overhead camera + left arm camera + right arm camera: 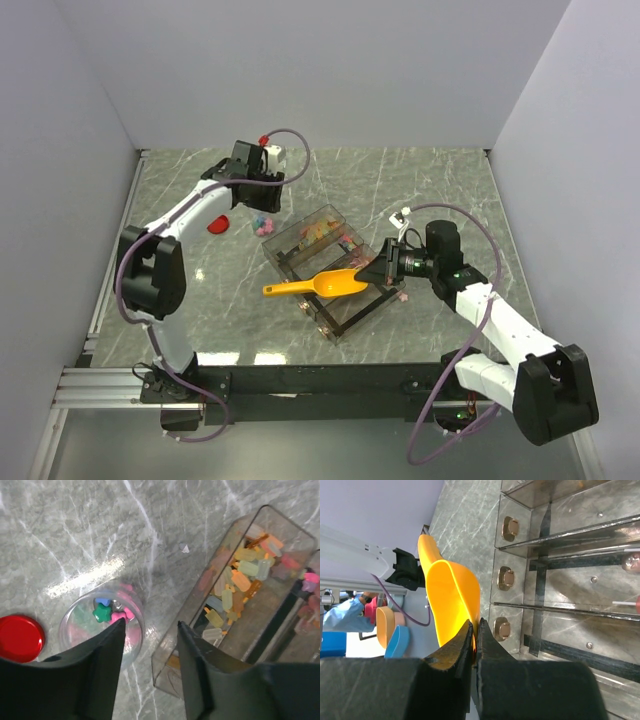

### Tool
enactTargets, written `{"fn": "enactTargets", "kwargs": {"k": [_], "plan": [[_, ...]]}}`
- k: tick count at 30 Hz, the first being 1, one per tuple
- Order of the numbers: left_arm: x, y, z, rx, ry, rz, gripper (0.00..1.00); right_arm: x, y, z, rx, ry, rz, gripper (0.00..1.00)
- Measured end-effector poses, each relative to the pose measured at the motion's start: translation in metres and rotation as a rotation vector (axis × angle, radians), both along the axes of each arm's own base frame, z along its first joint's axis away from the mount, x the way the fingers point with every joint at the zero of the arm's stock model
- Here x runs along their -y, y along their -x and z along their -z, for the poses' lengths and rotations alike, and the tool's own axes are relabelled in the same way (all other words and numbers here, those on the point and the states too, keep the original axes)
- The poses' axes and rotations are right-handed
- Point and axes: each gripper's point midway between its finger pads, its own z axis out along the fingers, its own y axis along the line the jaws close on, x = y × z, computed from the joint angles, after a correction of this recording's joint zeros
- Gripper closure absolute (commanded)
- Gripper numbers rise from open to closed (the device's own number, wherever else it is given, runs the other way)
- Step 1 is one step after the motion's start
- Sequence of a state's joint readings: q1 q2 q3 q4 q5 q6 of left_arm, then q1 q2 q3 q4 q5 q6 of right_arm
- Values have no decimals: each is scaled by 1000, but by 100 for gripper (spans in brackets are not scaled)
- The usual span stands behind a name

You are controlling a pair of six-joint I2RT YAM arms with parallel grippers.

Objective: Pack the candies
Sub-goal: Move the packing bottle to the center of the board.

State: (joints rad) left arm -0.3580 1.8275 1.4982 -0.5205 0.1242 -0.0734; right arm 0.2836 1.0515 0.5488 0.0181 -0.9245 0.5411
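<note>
Clenching the yellow-orange plastic scoop for ladling, right gripper hovers; left gripper, jaws released, overhangs the clear round jar.

Mid-table: clear divided box, open-topped, inner walls splitting it into narrow bays; far bay part-filled with candies. Over its near bays: yellow scoop, bowl rim pinched by the right gripper, handle jutting past its near-left edge. Just beside its far-left end: open clear jar; left gripper, fingers spread, above the narrow gap between jar and box. Further left: red lid, lying flat. Beyond and right of the box: marble table, bare but for a pink candy by the box's right corner
</note>
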Motion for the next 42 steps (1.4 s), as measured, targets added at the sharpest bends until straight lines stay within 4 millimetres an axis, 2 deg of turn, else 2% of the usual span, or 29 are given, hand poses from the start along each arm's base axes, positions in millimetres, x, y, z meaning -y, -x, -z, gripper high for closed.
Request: {"fn": "enactTargets", "kwargs": {"k": [3,4,8,12,14,16,17,21,25,28,33,42], "plan": [[-1,3,-19,36,13,0,38,0,1,1,-9,2,4,100],[-2,5,-30,60,22,-3,33,0,1,0,-12,2,6,100],[-10,24,-76,178,58,5,24,0,-2,-2,-29,-2,14,100],[-21,63,-121,346,91,68,18,-3,-10,-11,-36,-10,19,100],[-27,88,-136,439,100,120,16,-6,-15,-17,-35,-18,14,100],[-30,114,-142,510,114,180,14,-8,-19,-21,-39,-25,10,100],[-30,129,-143,545,125,218,13,-9,-21,-22,-44,-28,8,100],[-27,167,-133,611,157,339,10,-12,-27,-24,-67,-37,-7,100],[-19,192,-118,617,182,454,9,-16,-32,-24,-85,-44,-24,100],[-10,208,-114,624,215,555,9,-17,-32,-22,-92,-47,-36,100],[4,228,-114,639,254,705,11,-20,-28,-25,-75,-72,-88,100],[20,248,-93,561,277,863,17,-22,-21,-24,-53,-85,-170,100]]}}
